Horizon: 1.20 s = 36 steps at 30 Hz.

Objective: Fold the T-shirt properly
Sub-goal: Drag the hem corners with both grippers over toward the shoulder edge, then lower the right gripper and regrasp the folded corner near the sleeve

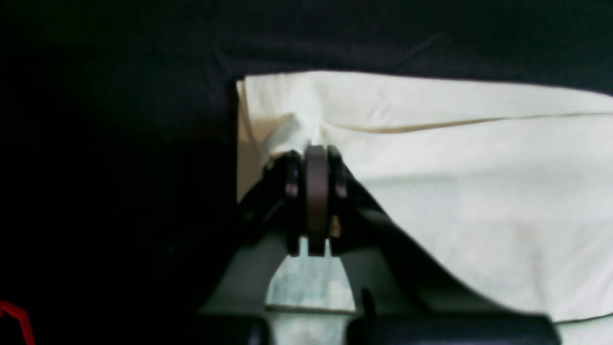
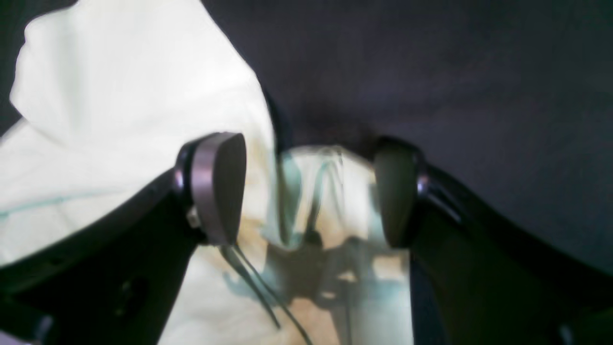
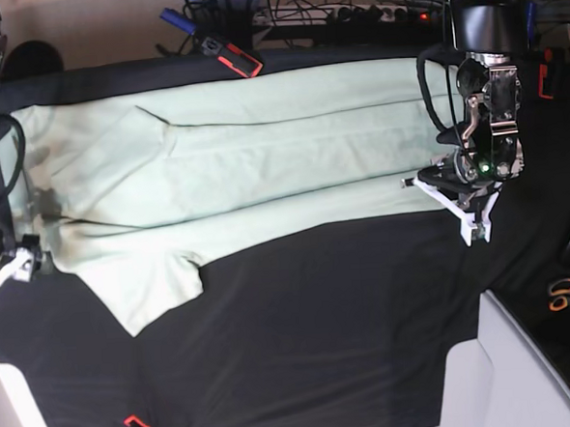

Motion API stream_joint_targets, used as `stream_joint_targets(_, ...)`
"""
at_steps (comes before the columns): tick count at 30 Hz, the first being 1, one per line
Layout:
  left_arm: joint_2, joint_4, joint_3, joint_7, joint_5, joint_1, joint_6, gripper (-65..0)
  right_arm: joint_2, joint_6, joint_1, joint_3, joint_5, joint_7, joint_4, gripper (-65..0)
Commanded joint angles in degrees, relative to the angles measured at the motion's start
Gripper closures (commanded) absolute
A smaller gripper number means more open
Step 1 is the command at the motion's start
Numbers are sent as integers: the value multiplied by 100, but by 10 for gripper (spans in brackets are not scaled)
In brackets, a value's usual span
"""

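We are looking at the T-shirt [image 3: 242, 148], lying stretched lengthwise across the far half of the black tablecloth [image 3: 322, 337], one long side already doubled inward and a sleeve [image 3: 144, 290] sticking out toward the near edge.

The left gripper [image 1: 316, 153] is pinching a corner of the shirt's hem end, jaws closed tight on a bunched peak of fabric, and the cloth is fanning away from it in a taut ridge. The right gripper [image 2: 306, 191] is standing wide apart at the shirt's other end, fingers [image 2: 215, 187] either side of a crumpled bit of cloth but not pressing it (the wrist view is blurry, so we are judging by the gap).

So one end is being held and the other is not. We reckon the risk is this: if the left arm is pulling now, the whole shirt is sliding toward it and the fold line is skewing, because nothing is anchoring the far end. The loose sleeve could also be dragging under the body and wrinkling the fold. And those open fingers, sitting low beside the cloth, could be snagging it on lift-off.
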Motion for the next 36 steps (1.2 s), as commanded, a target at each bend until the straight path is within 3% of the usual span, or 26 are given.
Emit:
stream_joint_targets(1,-81,85,-26,-62,67,-90,16,0,108,27,190,17,63,105,24,-414)
stream_joint_targets(5,-81,85,-43,-62,67,-90,16,0,126,27,858,-466,54,158,-837,-415)
stream_joint_targets(8,-73,85,-26,-62,67,-90,16,0,144,27,1280,-1134,54,659,-1602,-416)
stream_joint_targets(15,-81,85,-61,-71,67,-11,16,0,117,27,1940,-1961,63,1837,-3466,-550)
stream_joint_targets(21,-81,85,-61,-71,67,-2,16,0,100,27,1975,-2286,63,2048,-3615,-548)
stream_joint_targets(32,-64,85,-61,-71,67,-2,16,0,-410,27,2001,-3042,63,2048,-3598,-540)
stream_joint_targets(36,-64,85,-61,-71,67,-2,16,0,-428,27,2045,-3130,63,2048,-3580,-416)
